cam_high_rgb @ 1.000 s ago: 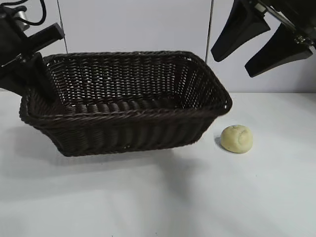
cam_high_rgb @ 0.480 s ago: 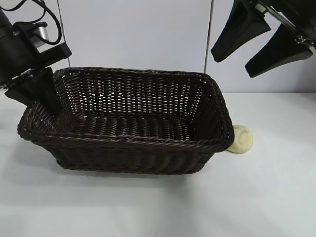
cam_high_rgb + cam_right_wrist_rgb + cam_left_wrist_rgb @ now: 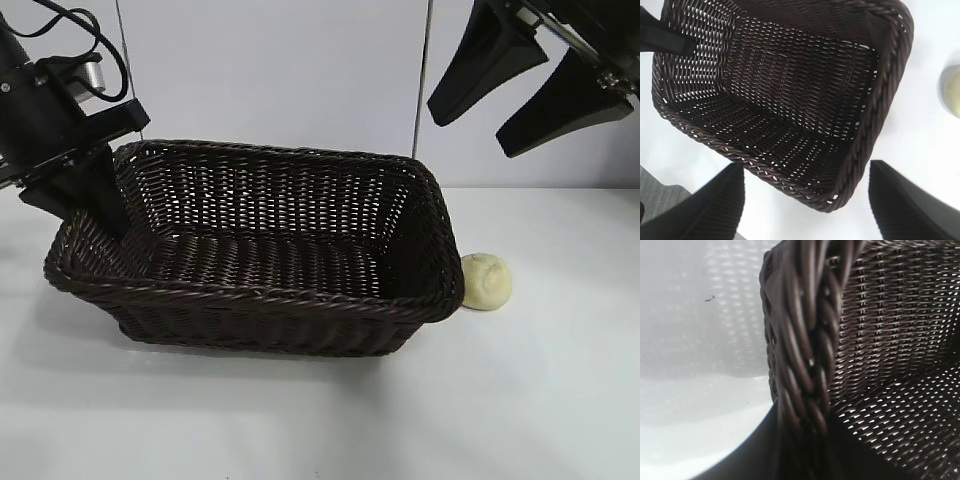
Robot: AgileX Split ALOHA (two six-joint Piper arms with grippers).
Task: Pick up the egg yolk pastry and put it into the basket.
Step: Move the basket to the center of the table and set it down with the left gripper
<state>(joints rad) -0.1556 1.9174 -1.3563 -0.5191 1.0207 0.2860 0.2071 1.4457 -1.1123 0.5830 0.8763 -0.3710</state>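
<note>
The dark wicker basket [image 3: 300, 297] is held just above the white table. My left gripper [image 3: 88, 205] is shut on the braided rim at that end. The rim [image 3: 805, 340] fills the left wrist view between the jaws. The pale yellow egg yolk pastry [image 3: 487, 281] lies on the table right beside the basket's right front corner, outside it. My right gripper [image 3: 470, 133] hangs open and empty high above the basket's right end and the pastry. The right wrist view shows the basket [image 3: 880, 100] below and the pastry [image 3: 951, 90] at the picture's edge.
The white tabletop [image 3: 400, 420] stretches in front of the basket and to the pastry's right. A white panelled wall [image 3: 280, 70] stands behind. Nothing lies inside the basket.
My left gripper has lowered and swung the basket's left end. The basket has turned and come down, and a gap remains between it and the pastry. The right gripper has not moved.
</note>
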